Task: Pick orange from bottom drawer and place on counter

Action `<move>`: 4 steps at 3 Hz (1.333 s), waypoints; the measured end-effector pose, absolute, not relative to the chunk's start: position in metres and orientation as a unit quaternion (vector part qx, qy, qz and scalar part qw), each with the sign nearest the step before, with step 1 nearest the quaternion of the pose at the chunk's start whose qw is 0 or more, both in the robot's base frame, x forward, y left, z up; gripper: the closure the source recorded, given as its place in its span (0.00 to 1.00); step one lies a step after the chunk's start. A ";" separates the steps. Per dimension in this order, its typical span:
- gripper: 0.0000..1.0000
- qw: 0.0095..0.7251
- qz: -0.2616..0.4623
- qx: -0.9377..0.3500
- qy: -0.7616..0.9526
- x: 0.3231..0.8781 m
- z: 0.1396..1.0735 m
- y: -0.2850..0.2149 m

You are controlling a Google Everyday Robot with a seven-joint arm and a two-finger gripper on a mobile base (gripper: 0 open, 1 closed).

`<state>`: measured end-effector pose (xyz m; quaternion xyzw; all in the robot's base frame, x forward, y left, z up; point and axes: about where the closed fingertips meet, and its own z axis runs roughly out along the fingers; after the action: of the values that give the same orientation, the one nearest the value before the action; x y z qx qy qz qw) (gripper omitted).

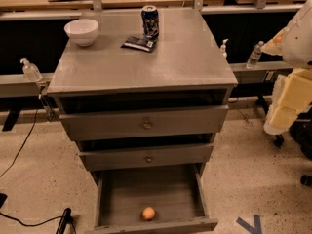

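Observation:
The orange (148, 213) lies on the grey floor of the open bottom drawer (114, 199), near its front wall and a little right of the middle. The counter (146, 57) is the flat grey top of the cabinet. My arm comes in at the right edge. Its cream-coloured gripper (287, 104) hangs beside the cabinet's right side, higher than the counter. It is well above and to the right of the orange and holds nothing that I can see.
On the counter stand a white bowl (82, 31) at the back left, a soda can (150, 21) at the back middle and a dark packet (139, 43) in front of the can. The two upper drawers (146, 125) stand slightly open. Bottles (254, 55) sit on the rails at both sides.

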<state>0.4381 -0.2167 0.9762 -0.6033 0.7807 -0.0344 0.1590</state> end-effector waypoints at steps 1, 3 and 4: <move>0.00 0.160 -0.034 -0.603 0.781 0.439 0.976 -0.216; 0.00 0.209 0.024 -0.581 0.786 0.466 0.887 -0.161; 0.00 0.240 0.026 -0.570 0.786 0.485 0.865 -0.143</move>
<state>0.4852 -0.1430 0.8652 -0.5700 0.7855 0.0264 0.2395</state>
